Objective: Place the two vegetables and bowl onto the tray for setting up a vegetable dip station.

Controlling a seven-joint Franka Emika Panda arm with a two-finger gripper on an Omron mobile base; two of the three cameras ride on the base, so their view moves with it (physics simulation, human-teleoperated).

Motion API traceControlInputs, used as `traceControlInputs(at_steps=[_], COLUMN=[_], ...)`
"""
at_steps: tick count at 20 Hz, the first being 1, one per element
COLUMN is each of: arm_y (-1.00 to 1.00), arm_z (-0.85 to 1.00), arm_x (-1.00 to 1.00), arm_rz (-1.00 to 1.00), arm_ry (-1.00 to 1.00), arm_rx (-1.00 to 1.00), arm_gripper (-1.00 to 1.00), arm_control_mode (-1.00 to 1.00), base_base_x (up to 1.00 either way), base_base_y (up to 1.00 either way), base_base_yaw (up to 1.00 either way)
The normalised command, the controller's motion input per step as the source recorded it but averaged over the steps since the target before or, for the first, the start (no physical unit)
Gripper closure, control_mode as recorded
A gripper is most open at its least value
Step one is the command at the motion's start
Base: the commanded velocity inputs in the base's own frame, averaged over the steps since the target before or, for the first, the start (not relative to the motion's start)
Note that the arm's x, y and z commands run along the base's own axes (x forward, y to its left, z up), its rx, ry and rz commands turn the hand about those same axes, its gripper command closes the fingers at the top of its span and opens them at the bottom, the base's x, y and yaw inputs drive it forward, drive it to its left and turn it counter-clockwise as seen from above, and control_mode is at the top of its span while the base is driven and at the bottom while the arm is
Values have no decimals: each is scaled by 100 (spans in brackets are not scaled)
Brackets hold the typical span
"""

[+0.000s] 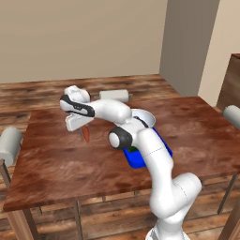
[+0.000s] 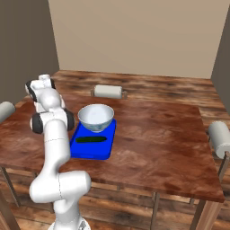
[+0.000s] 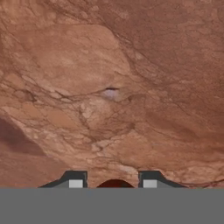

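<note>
My gripper (image 1: 83, 125) hangs over the left part of the wooden table (image 1: 56, 159), shut on the small orange carrot (image 1: 86, 134), which points down from its fingers. In the hand view the carrot's (image 3: 114, 183) dark rounded end sits between the two fingertips (image 3: 75, 182). To the right lies the blue tray (image 2: 92, 152) with the slim green cucumber (image 2: 91, 139) lying on it. The pale bowl (image 2: 95, 117) stands on the tray's far end. From the left base view my arm hides most of the tray (image 1: 137, 160) and part of the bowl (image 1: 145, 118).
White cylindrical chair backs stand at the table's edges: one at the far side (image 2: 108, 91), one at the right (image 2: 220, 136), one at the left (image 1: 10, 143). Bare tabletop (image 3: 109, 87) lies under the hand. The table's right end (image 2: 166, 134) holds nothing.
</note>
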Motion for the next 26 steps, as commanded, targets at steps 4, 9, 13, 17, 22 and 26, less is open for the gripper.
traceControlInputs(at_steps=[4, 9, 13, 17, 22, 26], arm_y=[0, 0, -6, -11, -21, -25], arm_z=[25, 22, 18, 17, 15, 16], arm_x=[-37, -40, -42, -44, -46, -45], arm_rz=[0, 0, -3, -6, -9, -11], arm_ry=[-2, -5, -6, -6, -5, -3], arm_rx=[0, 0, 0, 0, 0, 0], arm_gripper=[100, 100, 100, 100, 100, 100], arm_control_mode=[-100, -100, -100, -100, -100, -100], base_base_x=[0, 0, 0, 0, 0, 0], base_base_y=[0, 0, 0, 0, 0, 0], base_base_yaw=[0, 0, 0, 0, 0, 0])
